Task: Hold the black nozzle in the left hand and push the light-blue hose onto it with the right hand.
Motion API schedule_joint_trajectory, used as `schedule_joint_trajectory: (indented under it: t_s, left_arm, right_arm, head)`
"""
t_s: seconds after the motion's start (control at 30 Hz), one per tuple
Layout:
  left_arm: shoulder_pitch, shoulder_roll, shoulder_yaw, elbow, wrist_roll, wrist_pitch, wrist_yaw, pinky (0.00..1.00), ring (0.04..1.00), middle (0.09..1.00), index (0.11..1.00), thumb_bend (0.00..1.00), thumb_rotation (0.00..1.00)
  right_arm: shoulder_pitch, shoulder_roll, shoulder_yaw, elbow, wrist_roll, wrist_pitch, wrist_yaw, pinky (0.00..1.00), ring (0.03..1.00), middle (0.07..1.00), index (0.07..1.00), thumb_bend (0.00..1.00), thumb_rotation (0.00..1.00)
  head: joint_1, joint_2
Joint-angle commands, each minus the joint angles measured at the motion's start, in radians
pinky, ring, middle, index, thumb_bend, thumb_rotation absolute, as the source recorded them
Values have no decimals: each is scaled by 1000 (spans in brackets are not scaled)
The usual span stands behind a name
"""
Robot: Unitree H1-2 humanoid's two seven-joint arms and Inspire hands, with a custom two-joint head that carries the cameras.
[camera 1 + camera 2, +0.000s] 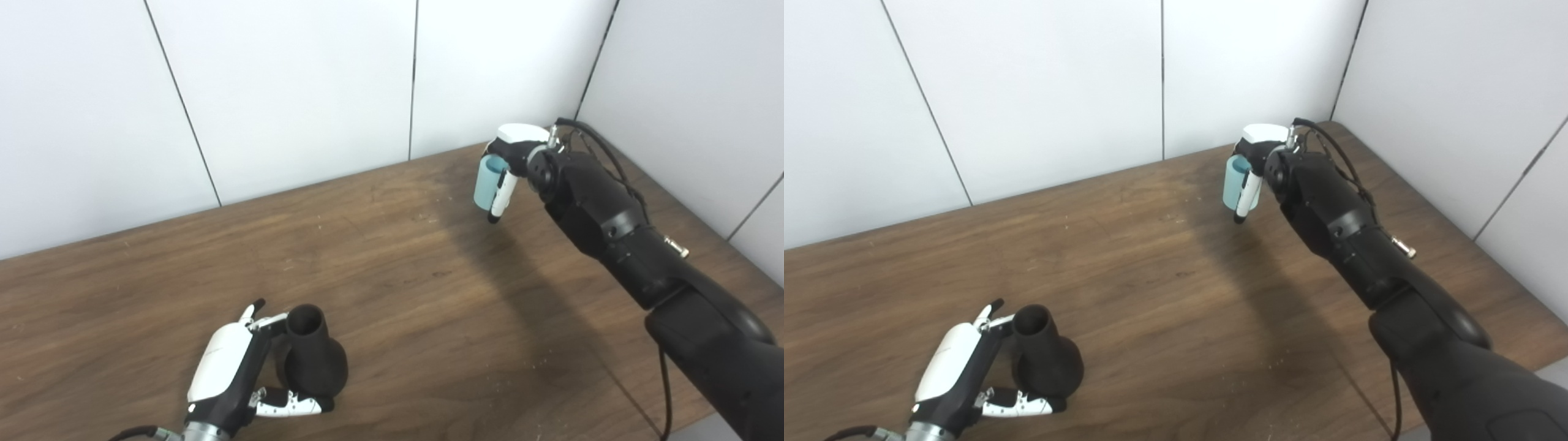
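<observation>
White panelled walls (294,92) close off the back and the right side of a dark wooden table (392,275), and the two arms reach in over it from the near edge. Down at the near left, the left hand (229,367) is wrapped around the black nozzle (312,355): its thumb lies along the flared base at the front, and its fingers (269,320) sit up by the narrow neck on the far side. The nozzle stands with its wide skirt low, apparently on the wood, and its round open mouth tilted up and a little away. Far off, near the back right corner where the walls meet, the right hand (511,162) hangs from its long black arm (612,226) and is closing on the light-blue hose (488,182). The short tube is roughly upright, open end showing at the top, with a white, black-tipped finger lying down its outer side. I cannot tell whether the tube's lower end touches the table. Hose and nozzle are well apart, with a broad stretch of tabletop between them.
</observation>
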Motion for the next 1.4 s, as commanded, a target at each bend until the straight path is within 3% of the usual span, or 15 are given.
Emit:
schedule_joint_trajectory:
  t_s: [0.0,0.3,0.47,0.5,0.57,0.97,1.37]
  left_arm:
    - [49,35,-16,39,49,67,-72,1000,712,464,497,522,0]
    - [50,32,-17,29,45,82,-81,1000,710,464,497,522,0]
    - [51,31,-18,26,41,87,-82,1000,709,464,497,522,0]
    - [51,32,-18,27,39,86,-81,1000,709,464,497,522,0]
    - [50,32,-17,28,37,86,-81,1000,709,464,497,522,0]
    - [51,28,-19,29,33,85,-82,1000,710,464,497,522,0]
    - [49,24,-21,31,29,87,-86,1000,704,446,502,521,0]
  right_arm:
    - [-35,-28,-8,-12,9,-4,-29,542,609,717,767,849,14]
    - [-32,-30,1,-13,17,-5,-37,543,606,691,731,832,3]
    - [-23,-32,-1,-22,16,-24,-72,518,562,616,649,811,0]
    - [-23,-30,-2,-17,17,-31,-86,490,528,532,568,644,0]
    - [-20,-28,-3,-11,19,-44,-111,446,463,495,515,540,0]
    - [-3,-31,-9,-1,44,-107,-214,412,426,502,508,518,0]
    - [8,-47,-7,-86,34,-87,-180,441,442,492,500,520,0]
  head:
    - [2,2]
    - [4,4]
    - [6,9]
    - [6,7]
    - [8,8]
    - [12,15]
    - [40,22]
